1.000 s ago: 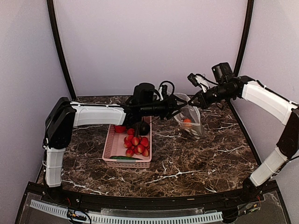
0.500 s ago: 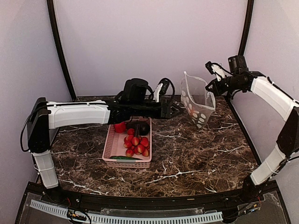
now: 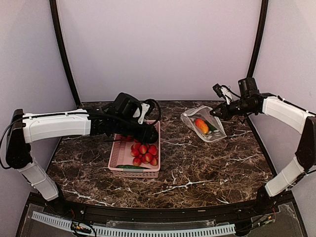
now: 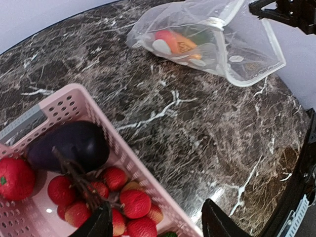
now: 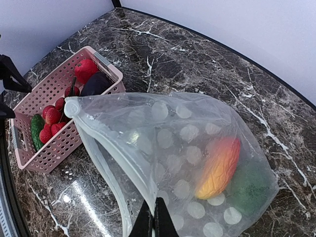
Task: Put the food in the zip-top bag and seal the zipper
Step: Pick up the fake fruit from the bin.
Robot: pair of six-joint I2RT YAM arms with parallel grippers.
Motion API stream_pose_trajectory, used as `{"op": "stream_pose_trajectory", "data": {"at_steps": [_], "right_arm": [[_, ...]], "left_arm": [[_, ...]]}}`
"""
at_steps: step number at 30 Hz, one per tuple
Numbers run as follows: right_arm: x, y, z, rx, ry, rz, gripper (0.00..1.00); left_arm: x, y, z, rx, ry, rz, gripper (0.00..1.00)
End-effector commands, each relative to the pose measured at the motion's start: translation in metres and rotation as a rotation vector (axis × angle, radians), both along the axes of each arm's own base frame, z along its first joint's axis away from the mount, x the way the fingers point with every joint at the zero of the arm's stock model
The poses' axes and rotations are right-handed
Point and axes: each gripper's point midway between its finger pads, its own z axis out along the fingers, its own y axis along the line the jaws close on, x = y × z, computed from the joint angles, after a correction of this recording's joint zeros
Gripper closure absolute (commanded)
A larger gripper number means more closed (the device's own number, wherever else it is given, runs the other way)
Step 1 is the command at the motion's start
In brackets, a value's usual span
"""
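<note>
The dotted zip-top bag (image 3: 203,123) lies on the table at the back right with an orange-red mango (image 3: 201,126) and a green pepper (image 3: 212,127) inside. My right gripper (image 3: 214,112) is shut on the bag's mouth edge (image 5: 154,217). The zipper strip (image 5: 111,145) is open and curves along the mouth. The mango (image 5: 219,168) and the pepper (image 5: 252,187) show through the plastic. My left gripper (image 3: 149,134) is open and empty above the pink basket's (image 3: 116,153) far right end. Below it lie the eggplant (image 4: 69,144), red fruits (image 4: 134,203) and the cucumber (image 3: 131,167).
The basket (image 4: 74,98) stands left of centre on the marble table. The bag (image 4: 207,39) lies a short way behind and to the right of it. A larger red fruit (image 4: 15,177) sits at the basket's far end. Curtain walls close off the back and sides.
The right gripper lifted the bag, then lowered it flat onto the table. The left gripper moved back left over the basket.
</note>
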Motion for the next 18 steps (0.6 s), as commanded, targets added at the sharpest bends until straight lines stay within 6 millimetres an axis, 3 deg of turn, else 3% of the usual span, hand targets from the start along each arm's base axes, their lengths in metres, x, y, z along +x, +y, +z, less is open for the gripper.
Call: {"op": "stream_pose_trajectory", "data": {"at_steps": [1, 7, 11, 13, 18], "right_arm": [[-0.005, 0.005, 0.014, 0.032, -0.091, 0.04, 1.0], [-0.01, 0.003, 0.009, 0.024, -0.12, 0.056, 1.0], [-0.013, 0.005, 0.011, 0.033, -0.12, 0.072, 1.0], [-0.015, 0.006, 0.012, 0.038, -0.12, 0.078, 1.0], [-0.017, 0.007, 0.011, 0.045, -0.118, 0.088, 1.0]], "left_arm": [[-0.025, 0.039, -0.013, 0.186, 0.063, -0.053, 0.41], [-0.067, 0.049, -0.017, 0.269, 0.172, -0.265, 0.44], [-0.07, 0.068, -0.022, 0.356, 0.185, -0.294, 0.45], [-0.059, 0.084, -0.025, 0.396, 0.207, -0.228, 0.45], [0.002, 0.126, -0.031, 0.389, 0.217, 0.102, 0.46]]}}
